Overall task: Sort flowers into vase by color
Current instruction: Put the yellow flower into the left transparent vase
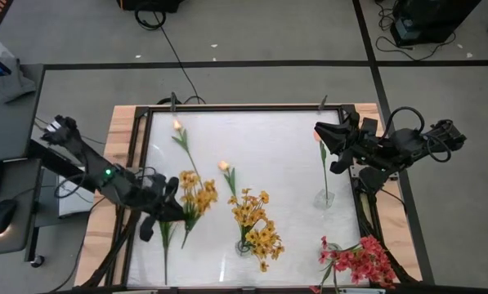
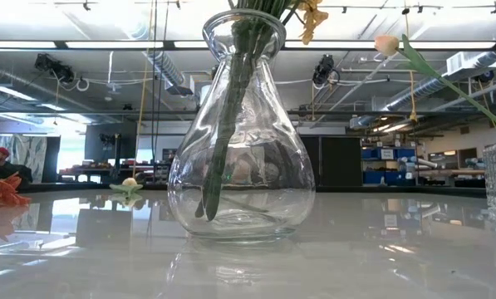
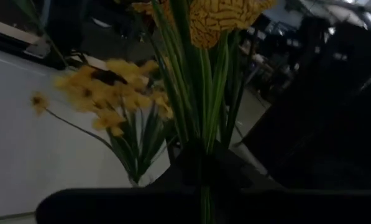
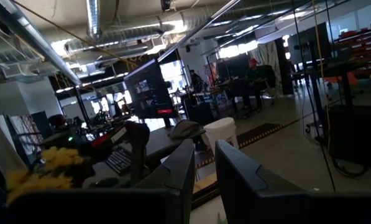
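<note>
Already the left gripper (image 1: 172,209) is clamped on a yellow bunch (image 1: 196,194), stems lying along the table's depth; its vase (image 1: 244,245) stands just to its right; the right gripper (image 1: 325,139), far-right, holds nothing.

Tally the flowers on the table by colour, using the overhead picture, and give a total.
Yellow-orange clusters: 2, one in the left gripper at, one in the round vase at.
Red-pink clusters: 2, one at the table's near right corner, one mostly hidden under the left gripper.
Pale peach buds on single stems: 3.
Total: 7.
</note>
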